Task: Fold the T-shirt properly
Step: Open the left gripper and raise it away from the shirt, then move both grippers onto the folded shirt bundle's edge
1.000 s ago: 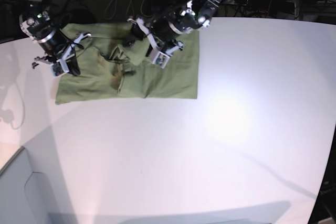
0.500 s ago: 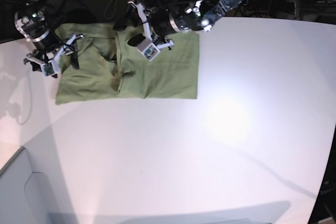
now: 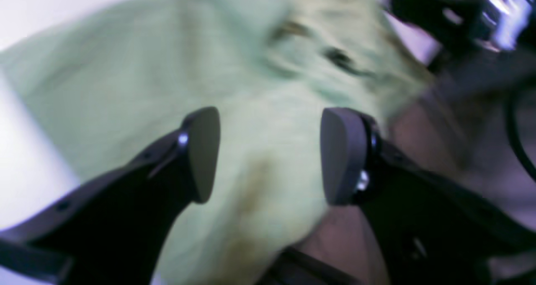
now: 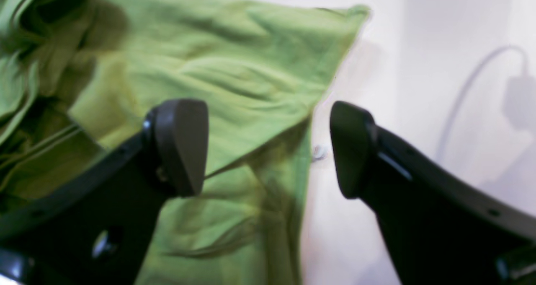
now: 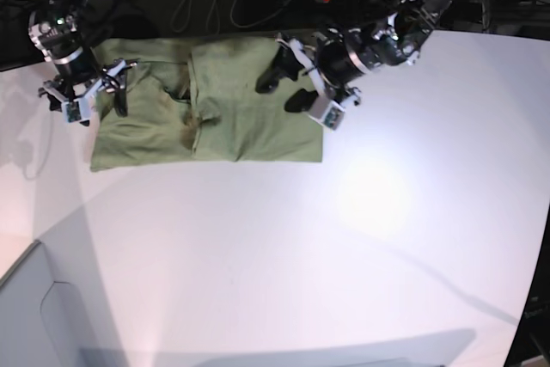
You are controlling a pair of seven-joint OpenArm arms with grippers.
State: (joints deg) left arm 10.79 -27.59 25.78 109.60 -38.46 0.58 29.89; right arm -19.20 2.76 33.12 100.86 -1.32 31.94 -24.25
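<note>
Shirt partly folded at the table's far edge, both grippers empty above it

From the bare table (image 5: 284, 255) back: the T-shirt (image 5: 215, 118) lies long-axis 9-to-3 o'clock. The right gripper (image 5: 93, 100), jaws spread, hovers at its 9 o'clock edge; the left gripper (image 5: 296, 83), also spread, at 3 o'clock, about equally near. The left wrist view is blurred; the neckline is hard to make out.

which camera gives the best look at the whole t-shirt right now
The base view: it alone shows the whole T-shirt lying on the table. The right wrist view shows only one sharp corner area, and the left wrist view a blurred patch.
</note>
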